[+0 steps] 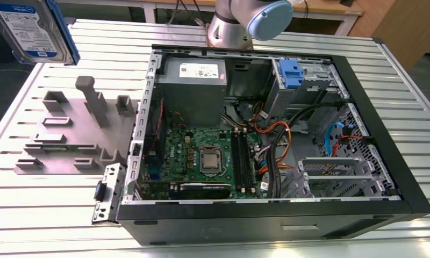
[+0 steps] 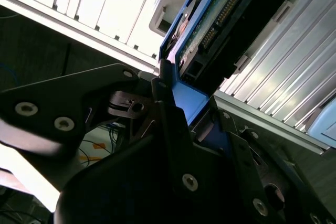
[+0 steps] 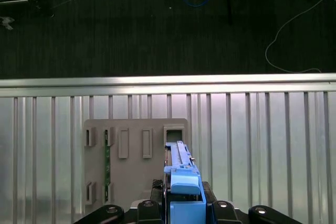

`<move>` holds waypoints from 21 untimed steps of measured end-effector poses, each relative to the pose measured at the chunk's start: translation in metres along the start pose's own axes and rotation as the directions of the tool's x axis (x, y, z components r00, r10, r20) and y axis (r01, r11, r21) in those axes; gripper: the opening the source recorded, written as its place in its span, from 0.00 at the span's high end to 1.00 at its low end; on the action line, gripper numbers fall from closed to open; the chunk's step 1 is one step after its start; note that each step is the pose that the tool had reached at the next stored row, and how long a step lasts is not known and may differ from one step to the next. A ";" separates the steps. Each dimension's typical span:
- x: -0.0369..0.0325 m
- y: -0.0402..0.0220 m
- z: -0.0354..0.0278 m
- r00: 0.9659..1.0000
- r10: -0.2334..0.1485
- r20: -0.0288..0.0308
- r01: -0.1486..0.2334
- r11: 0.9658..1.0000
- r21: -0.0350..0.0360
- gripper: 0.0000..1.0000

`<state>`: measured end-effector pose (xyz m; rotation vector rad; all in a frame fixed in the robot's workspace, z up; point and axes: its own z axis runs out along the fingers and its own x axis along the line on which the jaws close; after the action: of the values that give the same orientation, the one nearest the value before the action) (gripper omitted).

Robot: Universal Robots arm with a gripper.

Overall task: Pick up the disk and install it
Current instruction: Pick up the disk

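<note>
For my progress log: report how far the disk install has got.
Done: the flat silver hard drive with its blue side frame is in the air, clear of the grey slotted holder. In hand: the gripper is shut on its blue frame. Left: it is not yet inside the open black computer case.

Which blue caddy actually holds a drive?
The one on the disk, at the exterior view's top left; the blue bracket in the case has none.

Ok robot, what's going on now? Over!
Gripper shut on the disk. Disk up in the air, clear of the grey holder. Computer case open, cables inside.
</note>
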<state>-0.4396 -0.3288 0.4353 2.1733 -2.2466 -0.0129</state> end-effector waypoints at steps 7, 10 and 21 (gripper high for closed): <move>0.0000 0.0000 -0.0023 1.000 0.001 0.000 -0.001 1.000 0.000 0.63; 0.0000 0.0000 -0.0026 1.000 0.001 0.000 -0.001 1.000 0.000 0.63; 0.0000 0.0001 -0.0067 1.000 0.001 0.000 -0.001 1.000 0.000 0.63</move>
<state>-0.4396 -0.3288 0.4421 2.1722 -2.2476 -0.0134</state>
